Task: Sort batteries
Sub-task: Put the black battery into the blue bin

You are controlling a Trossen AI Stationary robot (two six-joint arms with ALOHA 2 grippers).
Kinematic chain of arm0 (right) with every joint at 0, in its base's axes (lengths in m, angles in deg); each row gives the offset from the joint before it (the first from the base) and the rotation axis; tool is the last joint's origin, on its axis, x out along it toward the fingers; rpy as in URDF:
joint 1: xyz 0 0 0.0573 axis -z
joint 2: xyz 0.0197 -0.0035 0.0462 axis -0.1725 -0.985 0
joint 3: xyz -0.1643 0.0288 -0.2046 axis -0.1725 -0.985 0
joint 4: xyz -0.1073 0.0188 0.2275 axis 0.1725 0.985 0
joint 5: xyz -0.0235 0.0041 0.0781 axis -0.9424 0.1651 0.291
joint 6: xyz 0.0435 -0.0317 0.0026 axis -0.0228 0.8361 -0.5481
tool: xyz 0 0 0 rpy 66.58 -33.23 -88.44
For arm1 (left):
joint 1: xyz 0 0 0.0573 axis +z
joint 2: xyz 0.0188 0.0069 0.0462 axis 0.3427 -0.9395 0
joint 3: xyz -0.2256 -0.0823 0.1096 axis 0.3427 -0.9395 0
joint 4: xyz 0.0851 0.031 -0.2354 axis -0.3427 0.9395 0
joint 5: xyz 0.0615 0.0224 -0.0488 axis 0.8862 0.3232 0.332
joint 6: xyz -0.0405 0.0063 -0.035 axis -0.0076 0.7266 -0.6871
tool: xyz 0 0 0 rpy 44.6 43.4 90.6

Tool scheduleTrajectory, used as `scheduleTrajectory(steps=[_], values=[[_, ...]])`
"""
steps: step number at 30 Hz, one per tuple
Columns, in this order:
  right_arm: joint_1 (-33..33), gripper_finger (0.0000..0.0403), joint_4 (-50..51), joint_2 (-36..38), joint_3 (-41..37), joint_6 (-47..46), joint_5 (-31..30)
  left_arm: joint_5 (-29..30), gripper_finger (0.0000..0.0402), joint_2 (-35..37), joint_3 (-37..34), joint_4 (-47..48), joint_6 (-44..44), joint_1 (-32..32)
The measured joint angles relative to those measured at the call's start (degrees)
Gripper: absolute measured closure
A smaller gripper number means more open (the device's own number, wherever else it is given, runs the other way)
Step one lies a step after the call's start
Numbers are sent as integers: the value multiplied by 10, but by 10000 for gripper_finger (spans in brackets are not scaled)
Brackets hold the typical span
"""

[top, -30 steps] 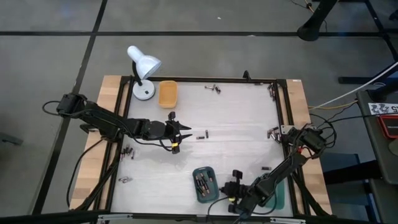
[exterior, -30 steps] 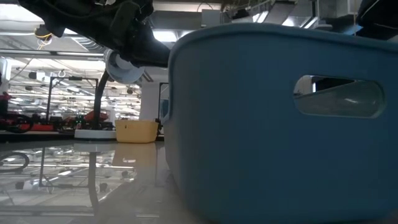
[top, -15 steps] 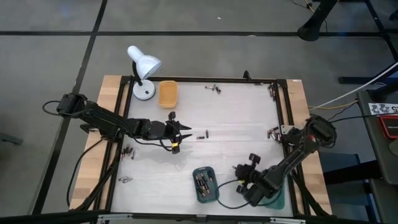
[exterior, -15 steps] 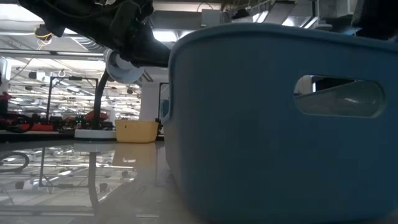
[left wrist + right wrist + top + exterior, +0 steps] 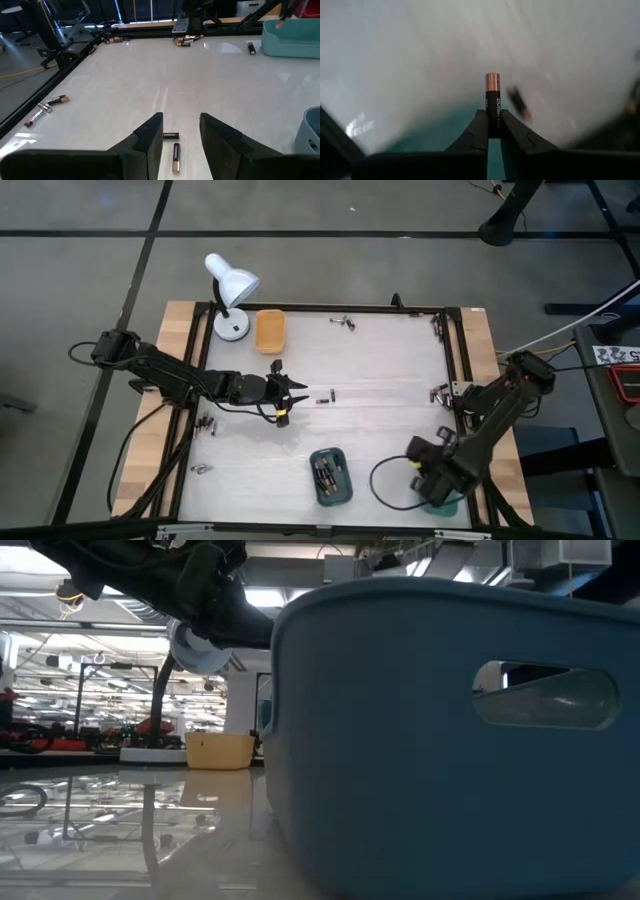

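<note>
While the left gripper hangs open over two loose batteries near the tabletop's middle, the right gripper has swung away from the dark teal tray toward the near right corner. Its jaws are clamped on one battery, copper end outward, above a green tray; a drop there seems likely.

One small black-and-copper cylindrical battery was held in the right gripper's jaws at frame centre; two similar batteries lay flat at lower centre.
</note>
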Motion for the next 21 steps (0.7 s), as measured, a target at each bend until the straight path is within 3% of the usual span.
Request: scheduleTrajectory(steps=[5,15,21], values=[[-30,377,7,0,6,-54,76,0,282,0,0,0,-1,0],[-73,369,-1,0,6,-119,78,0,282,0,0,-12,12,5],[-72,312,8,0,6,-123,77,0,282,0,0,-5,3,5]])
